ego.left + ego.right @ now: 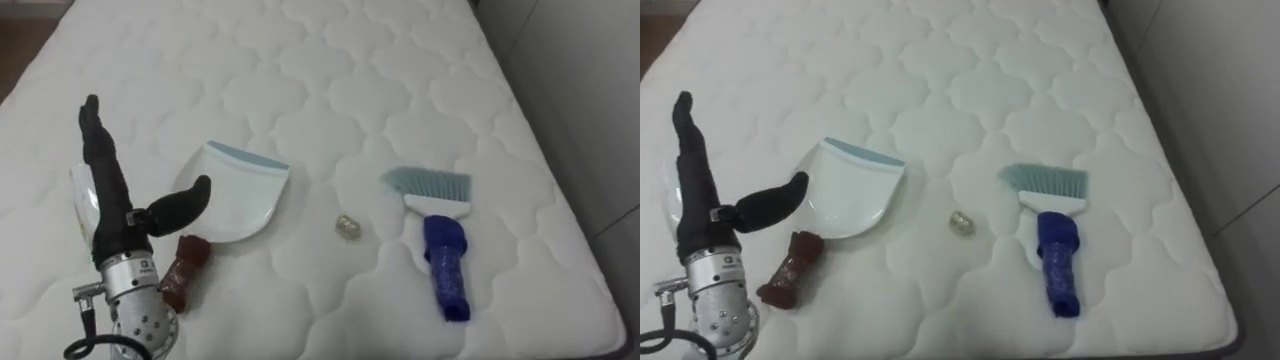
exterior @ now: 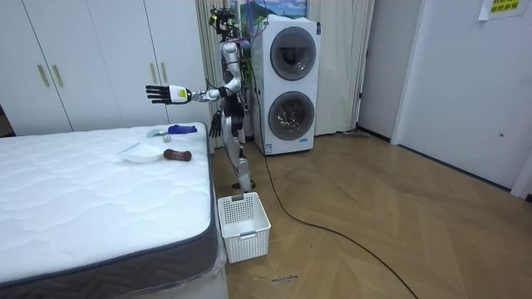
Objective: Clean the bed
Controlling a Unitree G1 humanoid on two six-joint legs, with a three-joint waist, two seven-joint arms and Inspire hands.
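Approach is judged the step in hand: the left hand (image 1: 112, 222) is held open and empty over the mattress (image 1: 400, 60) beside the white dustpan (image 1: 235, 190), a small scrap (image 1: 348, 227) is seen lying between dustpan and blue-handled brush (image 1: 440, 240), the right hand (image 2: 215, 126) is seen hanging at the side, and a grasp of the brown dustpan handle (image 1: 183, 270) is called for next.

Blue brush (image 1: 444, 262) (pale bristles), white dustpan (image 1: 232, 193)

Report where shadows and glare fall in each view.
Left eye view: mattress evenly lit, no glare, only soft shadows hugging the brush and dustpan. Room view: a dull sheen on the wooden floor.
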